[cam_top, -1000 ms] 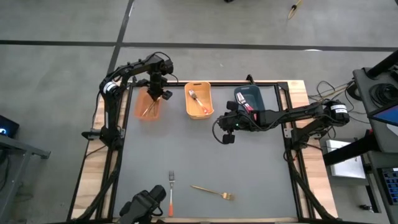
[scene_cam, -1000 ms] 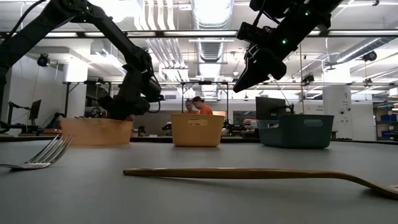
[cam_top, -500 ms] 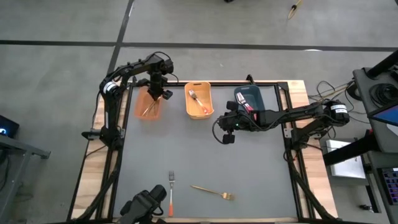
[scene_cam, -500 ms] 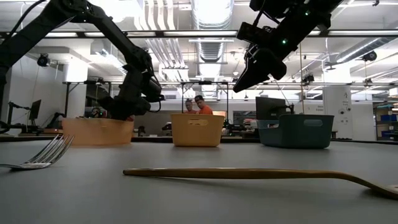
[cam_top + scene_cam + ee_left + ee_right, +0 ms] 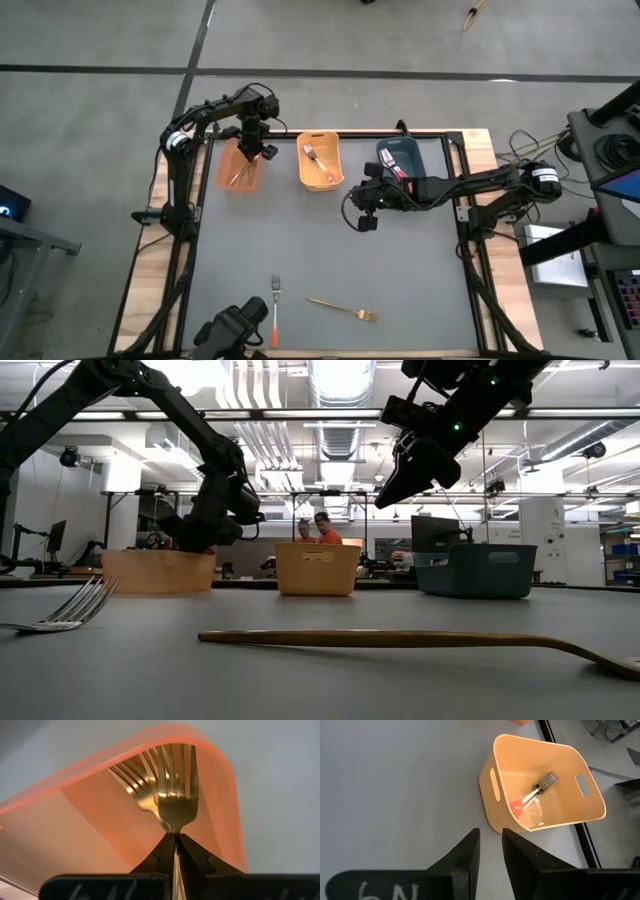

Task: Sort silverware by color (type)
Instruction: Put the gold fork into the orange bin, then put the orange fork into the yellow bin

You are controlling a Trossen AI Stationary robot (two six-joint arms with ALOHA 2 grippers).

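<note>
Left wrist view — left tool clamps smooth gold fork | translucent orange bin | right tool slightly parted

Gold fork handle partly hidden — pincer covers part of it.
</note>
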